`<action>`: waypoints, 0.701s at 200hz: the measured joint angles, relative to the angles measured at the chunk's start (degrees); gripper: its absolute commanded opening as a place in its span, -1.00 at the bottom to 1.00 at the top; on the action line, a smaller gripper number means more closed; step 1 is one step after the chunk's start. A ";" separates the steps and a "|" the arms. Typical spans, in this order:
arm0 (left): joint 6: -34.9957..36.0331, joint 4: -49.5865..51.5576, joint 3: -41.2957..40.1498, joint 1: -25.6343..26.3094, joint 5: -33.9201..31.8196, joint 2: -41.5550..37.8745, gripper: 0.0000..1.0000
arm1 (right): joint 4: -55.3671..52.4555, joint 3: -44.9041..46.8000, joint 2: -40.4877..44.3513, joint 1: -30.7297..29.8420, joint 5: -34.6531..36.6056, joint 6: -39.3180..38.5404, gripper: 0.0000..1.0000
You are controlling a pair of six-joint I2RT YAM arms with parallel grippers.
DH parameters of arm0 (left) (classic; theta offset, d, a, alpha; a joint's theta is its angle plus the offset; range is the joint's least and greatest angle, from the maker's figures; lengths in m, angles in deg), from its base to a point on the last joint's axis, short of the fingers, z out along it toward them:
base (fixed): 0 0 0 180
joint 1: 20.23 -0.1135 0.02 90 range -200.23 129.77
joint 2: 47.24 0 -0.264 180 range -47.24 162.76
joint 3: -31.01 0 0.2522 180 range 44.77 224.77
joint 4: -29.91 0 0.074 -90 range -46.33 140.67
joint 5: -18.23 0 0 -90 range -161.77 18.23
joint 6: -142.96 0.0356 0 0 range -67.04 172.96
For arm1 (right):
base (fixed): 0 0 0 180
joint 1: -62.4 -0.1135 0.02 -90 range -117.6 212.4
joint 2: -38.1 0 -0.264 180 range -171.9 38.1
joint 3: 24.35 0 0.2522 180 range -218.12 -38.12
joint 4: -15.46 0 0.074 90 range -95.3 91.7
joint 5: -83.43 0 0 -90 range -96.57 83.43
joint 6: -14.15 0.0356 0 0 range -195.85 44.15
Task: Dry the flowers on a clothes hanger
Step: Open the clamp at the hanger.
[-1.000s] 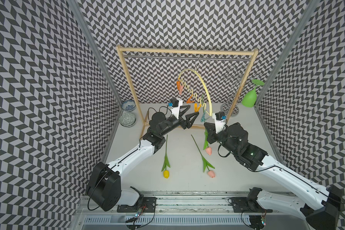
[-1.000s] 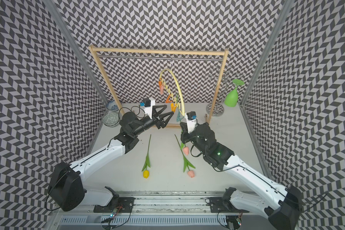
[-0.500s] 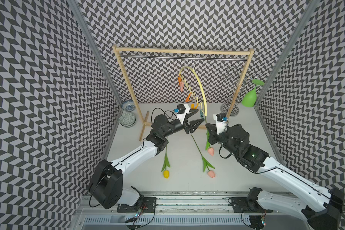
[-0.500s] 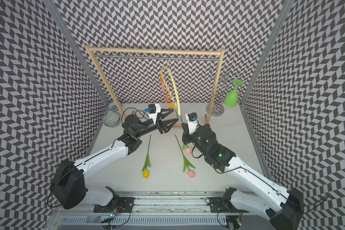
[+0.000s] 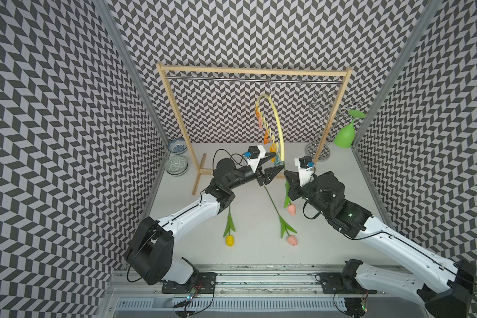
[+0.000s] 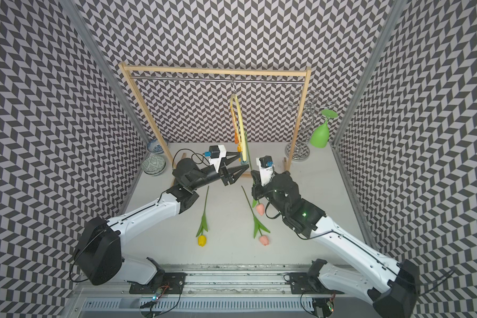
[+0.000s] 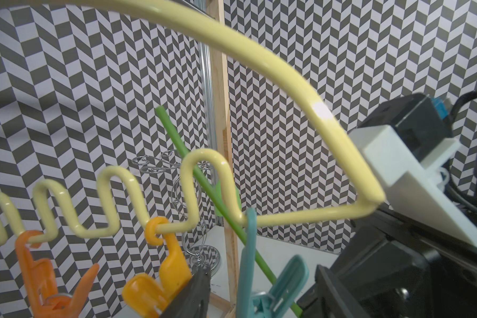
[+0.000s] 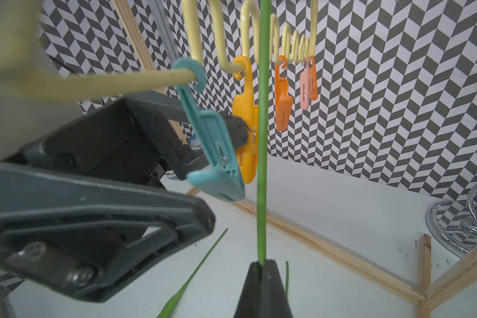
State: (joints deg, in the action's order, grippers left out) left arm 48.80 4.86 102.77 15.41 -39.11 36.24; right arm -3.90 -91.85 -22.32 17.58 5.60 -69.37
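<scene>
Wooden rack [image 5: 173, 115] spans the upper middle in both top views. The clothes hanger [image 5: 279, 124] hangs edge-on from its rail. Wire stand [image 5: 318, 150] carries an inverted green glass [image 5: 344, 137], upper right.

The left arm's finger blocks the lower left of the right wrist view.

Left pincer [image 5: 277, 164] is part spread, with the blue clothespin [image 8: 218, 154] between its jaws; contact unclear.

Right pincer [image 8: 262, 268] is pressed tight on the held pink tulip [image 5: 291, 210], stem upright beside that clothespin, bloom hanging down.

Yellow tulip [image 5: 230, 240] and loose pink tulip [image 5: 291, 240] lie on the table [image 5: 259, 256], frame centre.

2 bowls [image 5: 176, 165] sit left of the rack; contents not discernible.
</scene>
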 measured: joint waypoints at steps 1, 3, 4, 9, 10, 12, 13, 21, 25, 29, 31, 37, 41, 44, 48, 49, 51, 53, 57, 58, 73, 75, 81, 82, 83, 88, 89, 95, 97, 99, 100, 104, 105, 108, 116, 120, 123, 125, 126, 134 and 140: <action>0.02 -0.02 0.04 0.00 0.00 0.00 0.21 | -0.02 0.00 0.00 0.00 -0.02 0.00 -1.00; 0.00 -0.02 0.17 0.00 0.00 0.04 0.20 | 0.00 0.00 0.00 0.00 -0.02 0.00 -1.00; 0.00 -0.04 0.22 0.00 0.02 0.07 0.20 | 0.00 0.00 -0.02 0.00 -0.04 0.00 -1.00; 0.02 -0.07 0.46 0.00 0.04 0.13 0.18 | 0.00 0.00 -0.02 0.00 -0.09 0.00 -1.00; 0.04 -0.04 0.50 0.00 0.04 0.15 0.17 | -0.02 -0.02 -0.02 -0.02 -0.11 0.00 -1.00; 0.00 -0.02 0.61 0.00 0.09 0.20 0.17 | -0.02 -0.02 -0.02 -0.02 -0.13 0.00 -1.00; 0.00 0.00 0.66 0.02 0.09 0.20 0.16 | -0.02 -0.02 -0.02 -0.02 -0.15 0.00 -1.00; 0.07 0.04 1.03 0.02 0.11 0.31 0.07 | -0.07 -0.07 -0.04 0.00 -0.22 -0.02 -1.00; -0.11 0.07 1.18 0.02 0.20 0.33 0.04 | -0.11 -0.09 -0.04 -0.02 -0.24 -0.02 -1.00; 0.22 0.09 1.31 0.04 0.20 0.37 0.02 | -0.13 -0.11 -0.04 0.00 -0.24 -0.02 -1.00; 0.07 0.11 1.38 0.07 0.28 0.37 0.01 | -0.13 -0.11 -0.04 0.00 -0.24 -0.02 -1.00; 0.20 0.28 1.62 0.11 0.35 0.42 -0.05 | -0.15 -0.11 -0.04 0.00 -0.26 -0.02 -1.00; 0.24 0.42 1.77 0.13 0.37 0.44 -0.09 | -0.17 -0.11 -0.04 0.00 -0.26 -0.02 -1.00; 0.15 0.44 1.86 0.20 0.48 0.48 -0.10 | -0.20 -0.11 -0.07 0.00 -0.28 -0.04 -1.00; 0.37 0.55 1.95 0.24 0.48 0.48 -0.13 | -0.22 -0.13 -0.09 -0.02 -0.31 -0.04 -1.00; 0.37 0.55 1.97 0.26 0.50 0.48 -0.14 | -0.22 -0.13 -0.11 0.00 -0.28 -0.04 -1.00; 0.22 0.57 2.03 0.28 0.61 0.48 -0.17 | -0.22 -0.13 -0.11 0.00 -0.31 -0.04 -1.00; 0.37 0.72 2.08 0.33 0.59 0.48 -0.19 | -0.22 -0.13 -0.15 0.00 -0.31 -0.04 -1.00; 0.35 0.76 2.14 0.37 0.70 0.48 -0.23 | -0.22 -0.15 -0.22 -0.02 -0.33 -0.04 -1.00; 0.24 0.79 2.14 0.39 0.68 0.48 -0.24 | -0.22 -0.17 -0.26 0.00 -0.35 -0.04 -1.00; 0.74 1.81 2.75 0.61 0.87 0.59 -0.32 | -0.26 -0.22 -0.59 0.00 -0.42 -0.02 -1.00; 0.74 1.92 2.86 0.63 0.92 0.63 -0.32 | -0.28 -0.22 -0.66 0.00 -0.42 -0.04 -1.00; 0.81 2.45 3.37 0.72 0.94 0.81 -0.32 | -0.35 -0.22 -0.79 0.00 -0.44 -0.04 -1.00; 0.81 2.51 3.43 0.74 0.96 0.83 -0.32 | -0.35 -0.22 -0.79 0.00 -0.44 -0.04 -1.00; 0.83 2.58 3.50 0.74 0.96 0.85 -0.32 | -0.37 -0.22 -0.79 0.00 -0.44 -0.04 -1.00; 0.90 3.26 4.04 0.76 0.96 1.01 -0.32 | -0.44 -0.22 -0.83 0.00 -0.48 -0.02 -1.00; 0.90 3.34 4.11 0.76 0.96 1.03 -0.32 | -0.46 -0.22 -0.85 0.00 -0.46 -0.02 -1.00; 0.92 3.96 4.68 0.81 0.98 1.20 -0.33 | -0.46 -0.22 -0.90 0.00 -0.46 -0.02 -1.00; 0.94 4.20 4.90 0.85 0.92 1.29 -0.33 | -0.46 -0.22 -0.90 0.00 -0.46 -0.02 -1.00; 0.94 4.39 5.05 0.87 0.87 1.31 -0.33 | -0.46 -0.22 -0.90 0.00 -0.48 -0.04 -1.00; 0.94 4.46 5.11 0.87 0.87 1.33 -0.34 | -0.46 -0.24 -0.90 0.00 -0.48 -0.04 -1.00; 0.94 4.79 5.38 0.90 0.83 1.40 -0.35 | -0.46 -0.22 -0.90 -0.02 -0.46 -0.02 -1.00; 0.94 4.83 5.42 0.92 0.83 1.40 -0.36 | -0.48 -0.22 -0.90 0.00 -0.46 -0.04 -1.00; 0.98 5.11 5.60 0.94 0.76 1.42 -0.37 | -0.46 -0.24 -0.90 -0.02 -0.46 -0.04 -1.00; 1.03 5.55 5.86 0.98 0.55 1.44 -0.41 | -0.46 -0.22 -0.90 0.00 -0.46 -0.04 -1.00; 1.03 5.68 5.88 1.03 0.48 1.44 -0.43 | -0.46 -0.24 -0.90 0.00 -0.46 -0.04 -1.00; 1.09 5.77 5.88 1.07 0.37 1.44 -0.44 | -0.46 -0.24 -0.90 0.00 -0.46 -0.02 -1.00; 1.05 5.84 5.88 1.09 0.35 1.44 -0.44 | -0.46 -0.24 -0.90 0.00 -0.46 -0.02 -1.00; 1.05 5.88 5.88 1.09 0.31 1.44 -0.44 | -0.46 -0.24 -0.90 -0.02 -0.46 -0.02 -1.00; 1.09 6.21 5.88 1.14 0.02 1.44 -0.45 | -0.46 -0.24 -0.90 0.00 -0.44 -0.02 -1.00; 1.05 6.51 5.88 1.16 -0.13 1.44 -0.45 | -0.46 -0.22 -0.90 0.00 -0.39 0.02 -1.00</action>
State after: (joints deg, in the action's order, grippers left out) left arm 49.85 11.38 108.65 16.57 -39.24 37.68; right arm -4.36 -92.07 -23.22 17.58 5.20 -69.35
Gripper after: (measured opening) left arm 0.281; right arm 0.046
